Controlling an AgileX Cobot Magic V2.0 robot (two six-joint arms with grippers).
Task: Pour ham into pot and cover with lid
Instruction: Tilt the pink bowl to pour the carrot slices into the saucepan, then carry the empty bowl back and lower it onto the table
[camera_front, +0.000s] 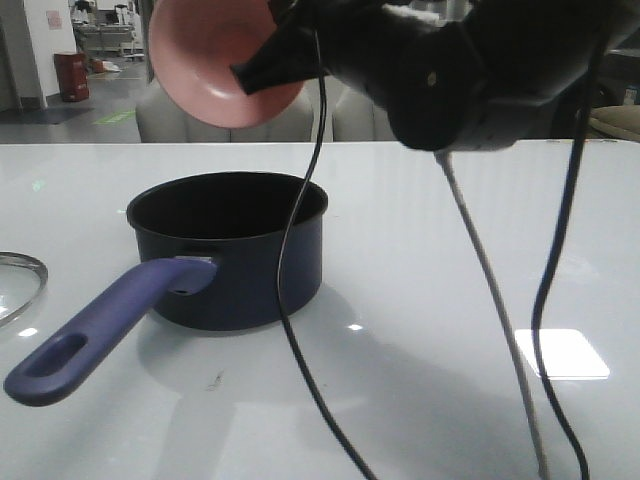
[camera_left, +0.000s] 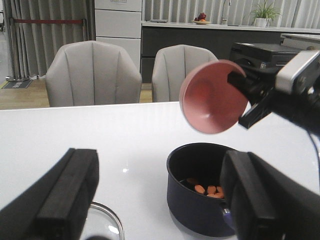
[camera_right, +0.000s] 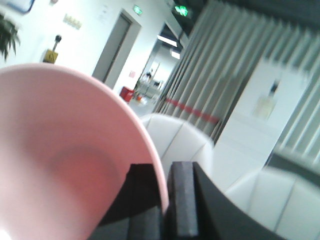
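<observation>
1. Front view: the right hand (camera_front: 262, 68) grips the rim of the pink bowl (camera_front: 215, 62), one finger inside and one outside, holding it tipped steeply on edge above the saucepan (camera_front: 228, 250). No ham shows in the bowl.
2. Left wrist view: the ham (camera_left: 207, 189), several orange pieces, lies on the saucepan floor, below the right hand.
3. Left hand (camera_left: 160, 200): released and empty, fingers spread wide, hovering high over the tabletop (camera_front: 420, 330). The glass lid (camera_left: 102, 220) lies flat well beneath it, beside the saucepan's purple handle (camera_front: 105, 330).
4. Judged stage: pouring looks complete; covering is not yet done.
5. To do the step well: carry the bowl clear of the saucepan mouth, away from the left hand, before the lid rises. The lid's knob is out of view; the left hand should centre on it, lift level, and set the steel rim evenly onto the saucepan.
</observation>
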